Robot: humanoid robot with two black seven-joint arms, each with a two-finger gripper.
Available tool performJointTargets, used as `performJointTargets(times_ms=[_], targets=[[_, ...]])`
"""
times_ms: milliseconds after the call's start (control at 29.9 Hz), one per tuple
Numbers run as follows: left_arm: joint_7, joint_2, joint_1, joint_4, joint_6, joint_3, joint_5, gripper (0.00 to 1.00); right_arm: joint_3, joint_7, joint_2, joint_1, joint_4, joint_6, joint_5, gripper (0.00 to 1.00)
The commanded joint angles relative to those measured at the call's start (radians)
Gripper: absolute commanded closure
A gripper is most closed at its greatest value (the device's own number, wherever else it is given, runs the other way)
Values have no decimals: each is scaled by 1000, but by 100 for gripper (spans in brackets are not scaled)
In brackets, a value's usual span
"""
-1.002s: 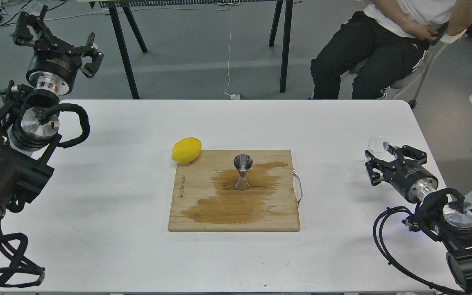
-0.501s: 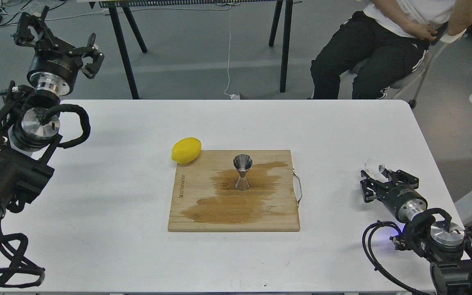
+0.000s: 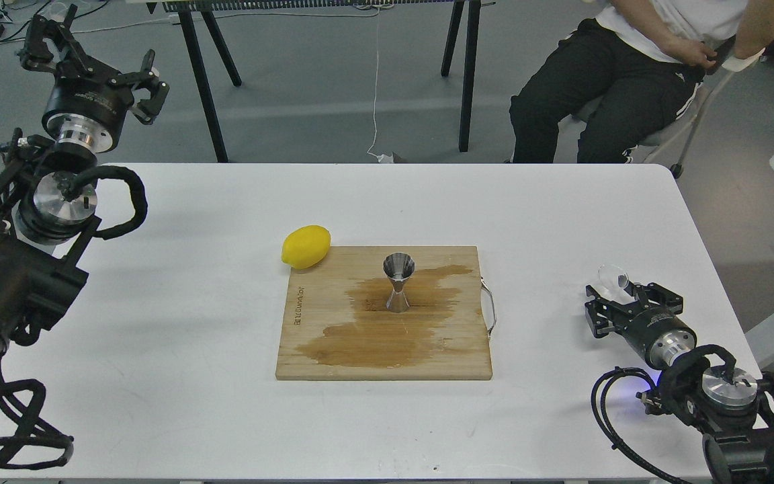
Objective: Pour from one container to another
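Nearest to us, our right pincer (image 3: 619,302) sits low over the right side of the white bench (image 3: 192,403). Its two fingers stand a modest way apart around the clear glass cup (image 3: 613,277), which shows at their far tips. We cannot tell for sure that the pads press the glass, but the cup seems held there, tipped, with its round mouth turned up and away to the far left. It looks empty, though it is small and clear, so we cannot be sure.

Further in, at the middle of the bench, lies a wooden cutting board (image 3: 454,356) with a wide brown wet stain across it. The steel jigger (image 3: 398,282) stands upright on that stain, its long axis vertical, wide mouth up, well apart from the cup. A yellow lemon (image 3: 306,247) rests on the bench, touching the board's far left corner.

Farthest off, our left pincer (image 3: 91,57) hangs raised beyond the bench's left far edge, fingers spread wide, holding nothing.
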Motion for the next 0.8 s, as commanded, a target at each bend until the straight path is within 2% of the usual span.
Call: performJointTargets(times_ms=[0, 67, 167, 200, 534, 768], targets=[[-1, -1, 2, 0, 1, -1, 0, 0, 0, 5, 0, 1, 2, 1, 0, 42], [-1, -1, 2, 0, 1, -1, 1, 0, 0, 9, 0, 1, 2, -1, 0, 36], [-1, -1, 2, 0, 1, 0, 0, 0, -1, 9, 0, 1, 1, -4, -2, 18], [-1, -1, 2, 0, 1, 0, 1, 0, 0, 9, 0, 1, 1, -4, -2, 1], [-1, 0, 2, 0, 1, -1, 1, 0, 0, 11, -2, 6, 9, 12, -6, 0], [1, 3, 2, -2, -1, -3, 0, 0, 0, 12, -34, 90, 48, 197, -18, 0]])
